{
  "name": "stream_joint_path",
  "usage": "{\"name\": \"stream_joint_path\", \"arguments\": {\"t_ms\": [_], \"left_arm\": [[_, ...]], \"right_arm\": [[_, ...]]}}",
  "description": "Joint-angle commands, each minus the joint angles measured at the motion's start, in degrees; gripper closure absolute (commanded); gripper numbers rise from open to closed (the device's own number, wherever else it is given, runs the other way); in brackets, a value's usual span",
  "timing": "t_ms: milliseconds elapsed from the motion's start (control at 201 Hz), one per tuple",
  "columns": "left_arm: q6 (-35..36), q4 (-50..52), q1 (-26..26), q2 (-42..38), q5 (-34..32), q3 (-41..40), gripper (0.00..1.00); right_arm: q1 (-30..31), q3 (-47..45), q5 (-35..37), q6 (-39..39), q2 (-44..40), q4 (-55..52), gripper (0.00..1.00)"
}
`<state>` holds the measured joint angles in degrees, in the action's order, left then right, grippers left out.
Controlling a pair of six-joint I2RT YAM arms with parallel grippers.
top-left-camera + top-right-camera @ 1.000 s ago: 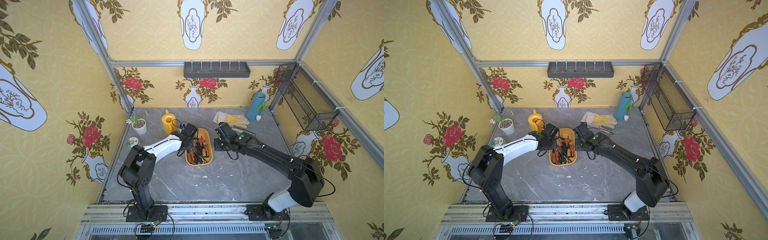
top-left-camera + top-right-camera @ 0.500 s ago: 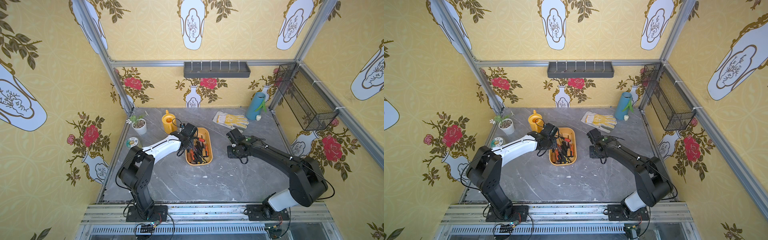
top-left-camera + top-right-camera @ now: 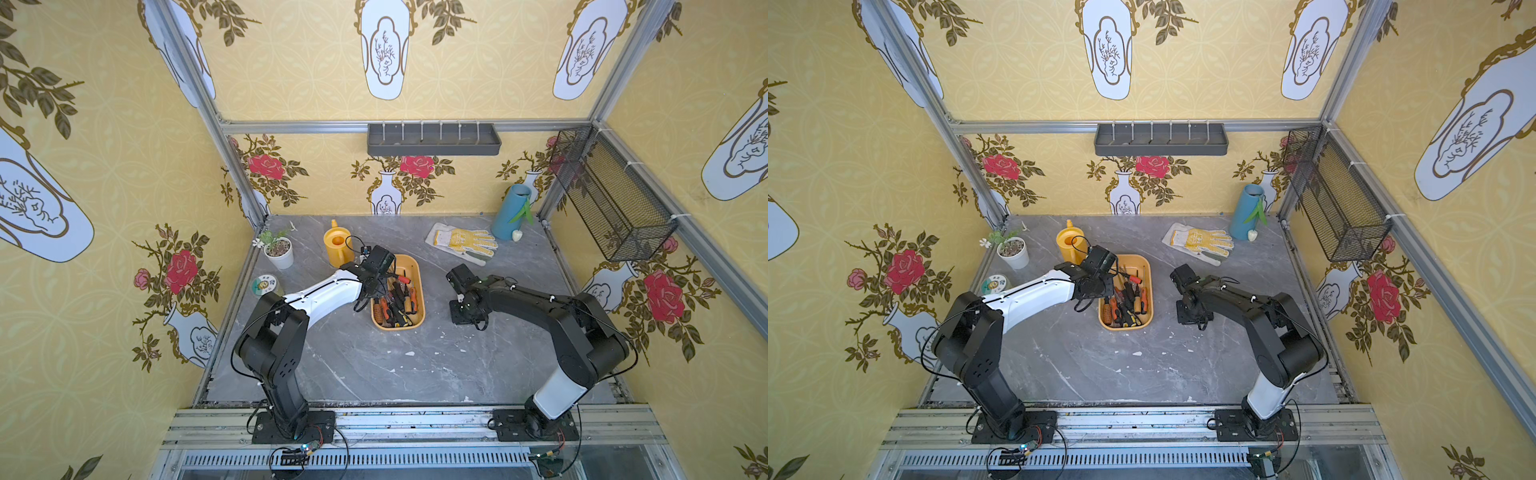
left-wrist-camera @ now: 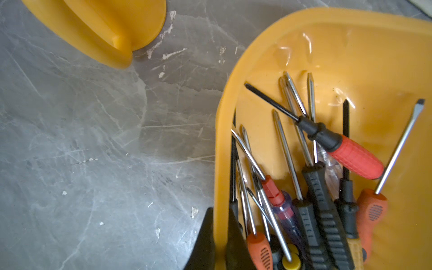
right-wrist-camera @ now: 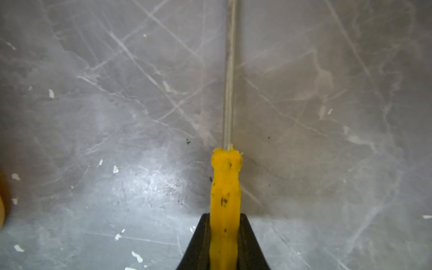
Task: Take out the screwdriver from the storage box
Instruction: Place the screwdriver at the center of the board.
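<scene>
at the back left stands the watering can [image 3: 337,247], just beside the storage box [image 3: 421,291]. the left arm [image 3: 324,295] reaches to the box's left long side, and the left jaws are closed on that rim, 1 finger outside and 1 inside. that grip should keep the box from sliding. the other screwdrivers [image 4: 315,187] lie heaped inside it.

to the right, clear of the box, the right arm [image 3: 528,299] points down at the bare tabletop [image 3: 374,365]. the right jaws grip the yellow handle of 1 screwdriver [image 5: 225,187], its steel shaft running straight out ahead. it is out of the box and low over the stone; whether it touches, i cannot tell.

the step in hand looks like setting it down. to do that well, lower it until handle and shaft lie flat, open only then so it does not drop or roll, and lift straight up. keep it apart from the box.
</scene>
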<state>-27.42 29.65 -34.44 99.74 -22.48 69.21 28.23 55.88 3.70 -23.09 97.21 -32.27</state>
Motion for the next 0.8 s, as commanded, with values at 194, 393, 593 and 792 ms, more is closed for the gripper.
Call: {"name": "stream_joint_path", "arguments": {"t_ms": [194,393,593,792], "left_arm": [[-0.15,-1.97,0.07,0.16,-1.80,0.37,1.00],[-0.68,-1.49,0.07,-0.08,-2.46,0.21,1.00],[-0.88,-1.02,0.07,-0.19,-2.83,0.62,1.00],[-0.83,-0.65,0.07,0.01,-2.99,1.15,1.00]], "right_arm": [[1.11,1.16,-5.01,2.73,5.54,-0.59,1.00],[1.56,2.36,-5.07,3.82,7.54,-2.03,1.00],[1.75,3.29,-4.60,4.11,7.72,-3.45,0.98],[1.66,3.17,-3.46,3.20,7.07,-4.03,0.88]]}}
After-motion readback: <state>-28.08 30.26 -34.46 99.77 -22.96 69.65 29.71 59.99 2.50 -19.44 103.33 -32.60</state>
